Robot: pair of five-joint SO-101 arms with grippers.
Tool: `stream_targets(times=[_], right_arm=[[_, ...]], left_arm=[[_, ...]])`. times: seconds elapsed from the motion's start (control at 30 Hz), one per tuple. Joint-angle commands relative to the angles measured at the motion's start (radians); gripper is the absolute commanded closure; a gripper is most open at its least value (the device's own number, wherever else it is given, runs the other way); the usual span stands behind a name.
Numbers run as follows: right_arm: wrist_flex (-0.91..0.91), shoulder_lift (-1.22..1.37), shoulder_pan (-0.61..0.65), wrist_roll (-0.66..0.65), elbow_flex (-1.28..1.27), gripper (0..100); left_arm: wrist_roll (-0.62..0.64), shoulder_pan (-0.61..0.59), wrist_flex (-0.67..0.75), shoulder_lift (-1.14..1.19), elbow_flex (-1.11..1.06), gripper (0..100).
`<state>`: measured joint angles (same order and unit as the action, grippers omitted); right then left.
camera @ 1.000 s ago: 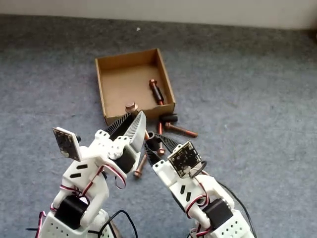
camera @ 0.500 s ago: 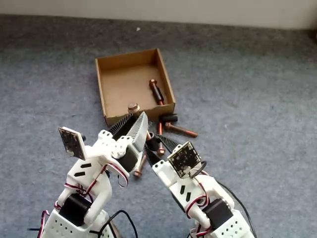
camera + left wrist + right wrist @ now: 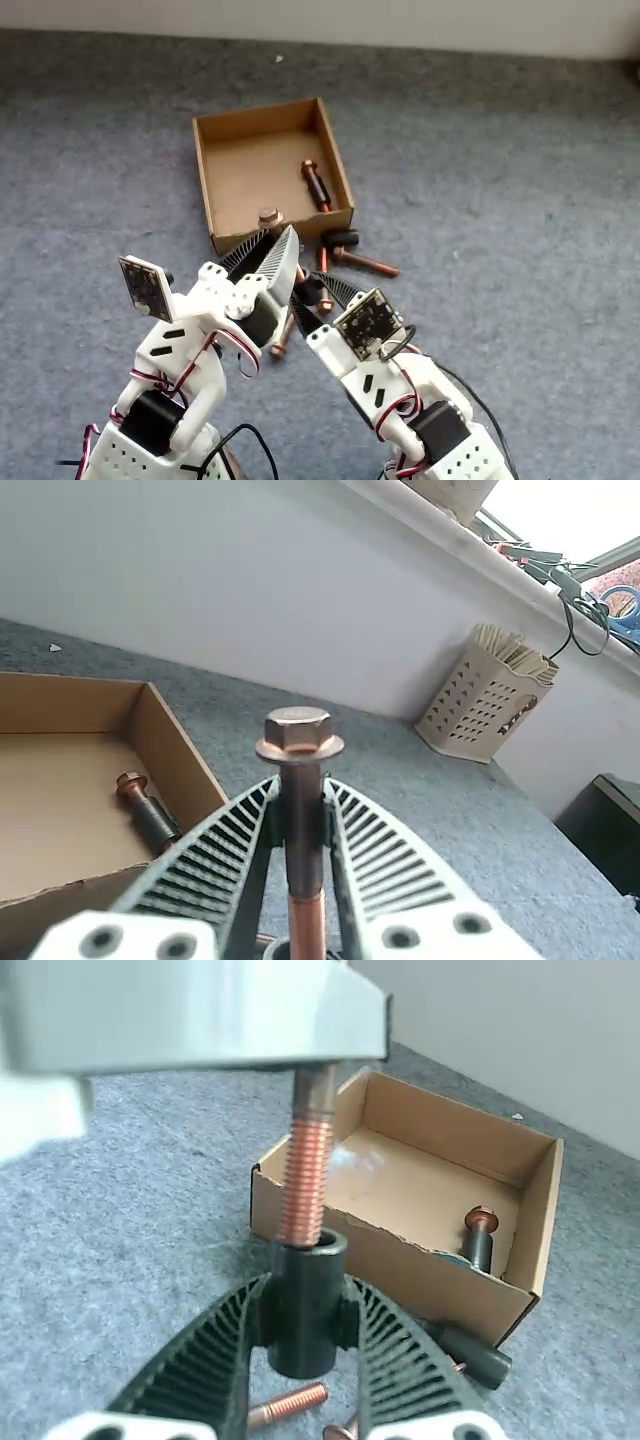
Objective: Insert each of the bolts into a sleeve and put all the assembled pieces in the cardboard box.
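My left gripper (image 3: 300, 815) is shut on a copper bolt (image 3: 298, 742), held head up just in front of the cardboard box (image 3: 212, 205). Its threaded end (image 3: 304, 1185) enters the top of a black sleeve (image 3: 303, 1305), on which my right gripper (image 3: 303, 1325) is shut. In the high view the left gripper (image 3: 274, 238) and the right gripper (image 3: 310, 288) meet at the box's near wall. One assembled bolt and sleeve (image 3: 316, 185) lies inside the box.
On the grey carpet by the box's near right corner lie a loose black sleeve (image 3: 341, 239) and a bolt (image 3: 367, 263). Another bolt (image 3: 282, 338) lies between the arms. A perforated holder (image 3: 487, 708) stands far off by the wall.
The left arm has shifted slightly toward the right arm, bringing the bolt down over the sleeve. The right arm has barely moved.
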<state>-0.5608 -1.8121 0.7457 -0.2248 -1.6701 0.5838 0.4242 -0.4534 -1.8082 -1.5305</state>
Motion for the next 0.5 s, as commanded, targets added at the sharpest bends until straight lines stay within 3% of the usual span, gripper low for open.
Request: stream_targets(times=[0.0,0.47], right_arm=[[-0.028,-0.024,0.039,-0.054,-0.024,99.4],[-0.024,-0.024,0.035,-0.052,-0.022,99.4]], left_arm=[[-0.011,0.007,0.028,-0.013,0.007,99],[-0.009,-0.022,0.049,-0.015,-0.024,99]])
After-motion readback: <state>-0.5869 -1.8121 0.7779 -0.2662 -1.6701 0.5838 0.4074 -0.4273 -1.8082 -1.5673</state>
